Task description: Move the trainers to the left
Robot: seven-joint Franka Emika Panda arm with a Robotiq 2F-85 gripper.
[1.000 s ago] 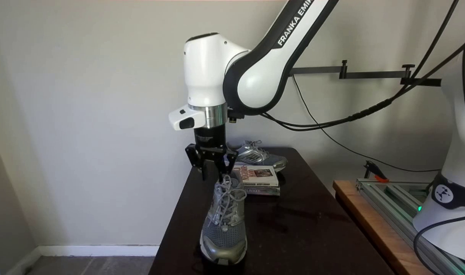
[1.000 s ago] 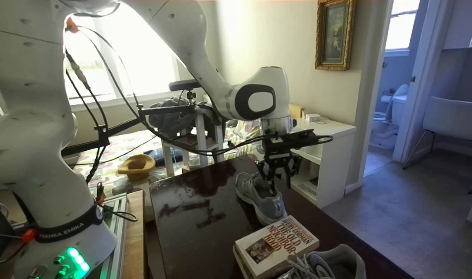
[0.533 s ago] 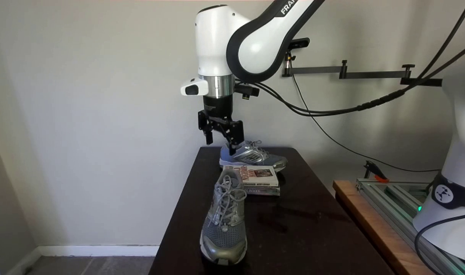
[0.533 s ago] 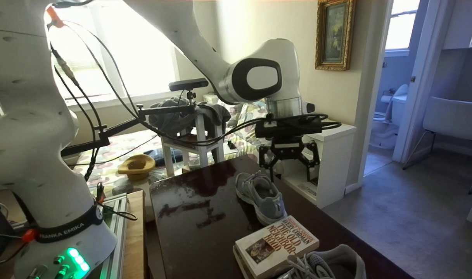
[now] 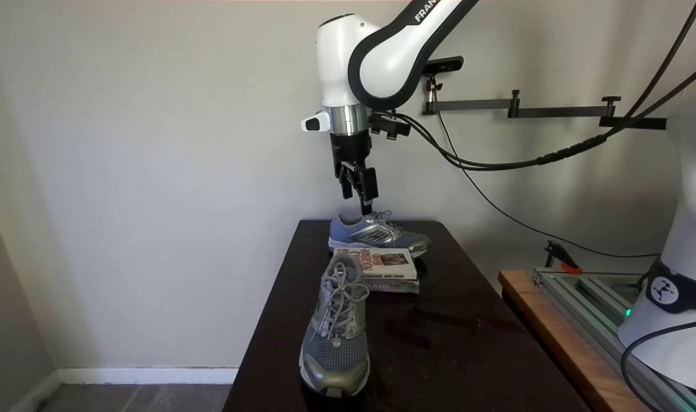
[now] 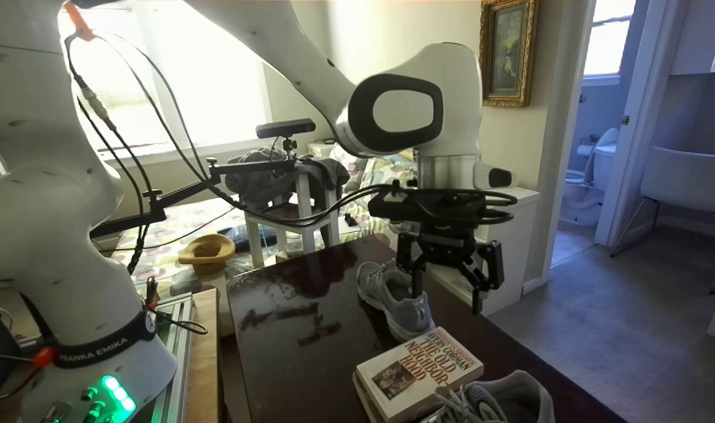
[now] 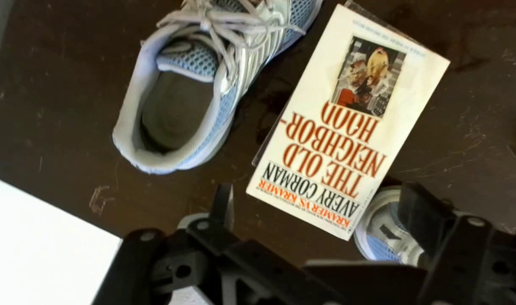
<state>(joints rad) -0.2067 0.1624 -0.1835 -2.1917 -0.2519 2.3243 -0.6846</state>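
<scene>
One grey-silver trainer (image 5: 335, 326) stands upright on the dark table, toe pointing at the camera in an exterior view. The second trainer (image 5: 376, 233) lies behind the books, side on, with its toe to the right. Seen from the wrist, this second trainer (image 7: 241, 63) fills the upper left, while only the heel of the first trainer (image 7: 378, 237) shows, partly covered by a finger. My gripper (image 6: 445, 296) hangs in the air above the table with jaws wide apart and nothing between them. In an exterior view the gripper (image 5: 357, 201) appears just above the second trainer.
A short stack of books (image 5: 382, 264) lies between the two trainers, its white cover (image 7: 347, 127) uppermost. The table (image 5: 468, 320) is narrow, with a drop at its edge. A white shelf unit (image 6: 513, 252) stands beyond it. Cables (image 5: 519, 165) hang along the arm.
The gripper has let go at the first trainer's heel, risen and opened wide. It has moved towards the books and the second trainer and turned. Neither trainer has shifted.
</scene>
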